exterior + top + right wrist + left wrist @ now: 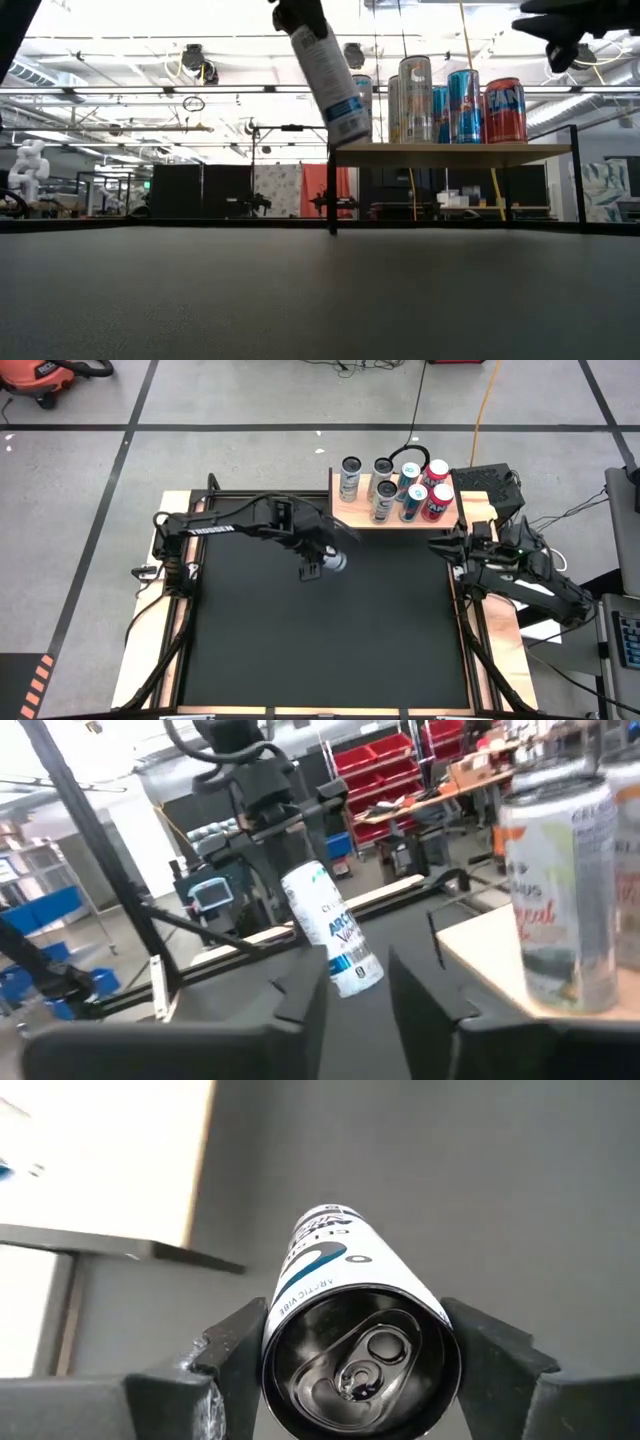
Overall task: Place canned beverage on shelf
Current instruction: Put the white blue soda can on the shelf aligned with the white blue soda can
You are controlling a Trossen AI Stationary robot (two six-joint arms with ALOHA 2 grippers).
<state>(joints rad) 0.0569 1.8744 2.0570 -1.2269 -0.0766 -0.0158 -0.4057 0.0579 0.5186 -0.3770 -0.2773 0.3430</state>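
Wooden shelf [352, 512] bears seven cans; left end effector [322, 564] grips a white can [336, 560].

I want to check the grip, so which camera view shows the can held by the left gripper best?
The left wrist view: the white can fills it, top end forward, between both fingers. The low view shows it tilted in the air beside the shelf. The high view shows only a little; the right wrist view shows it farther off.

Low view: left hand [300, 14] cut off by top edge — only its lower tip shows above tilted can [331, 80]. Right hand [562, 38] cropped at upper right. Left wrist view: shelf [120, 1160] cut by left edge, washed out. Right wrist view: labels on shelf cans [560, 900] blurred — only partly readable.
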